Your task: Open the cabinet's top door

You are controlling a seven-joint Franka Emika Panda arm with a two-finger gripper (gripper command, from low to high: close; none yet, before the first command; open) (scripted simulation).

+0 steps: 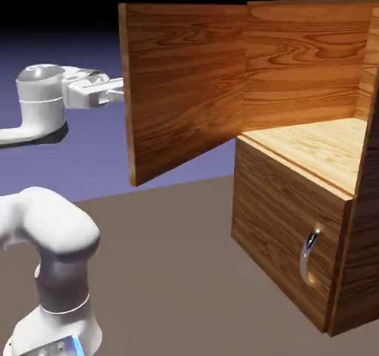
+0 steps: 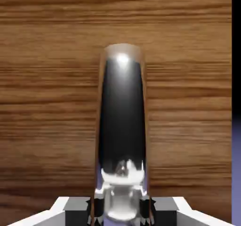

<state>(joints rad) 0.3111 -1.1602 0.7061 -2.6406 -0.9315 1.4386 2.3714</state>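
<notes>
Currently, you have the white two-finger gripper (image 1: 118,92) at the exterior view's left, level with the upper half of the tall reddish-brown wood-grain top door (image 1: 185,88). In the hand view the gripper (image 2: 121,205) is clamped narrowly on the long curved silver bar handle (image 2: 122,126), which rises between the small grey fingertips (image 2: 149,207) against the door's grain.

Moving right, note that the top door stands swung well out from the boxy reddish-brown wood-grain cabinet (image 1: 296,221). Its free edge is at the gripper; its hinged side meets the cabinet body near the middle of the exterior view. The lighter wooden shelf (image 1: 318,143) inside is exposed. By this judgement, the opening is largely accomplished.

Further right and lower, the shorter lower door (image 1: 285,229) sits flush, with its small curved silver handle (image 1: 309,252) untouched.

To complete the step correctly:
- Keep the fingers tight on the bar; a slack grip is likely to let the rounded metal slide.
- Follow the door's arc about its hinge. A straight pull would probably load the handle sideways.
- Let the wrist turn with the panel so the fingers remain square to the bar.
- Stop when the door swings no further.
</notes>
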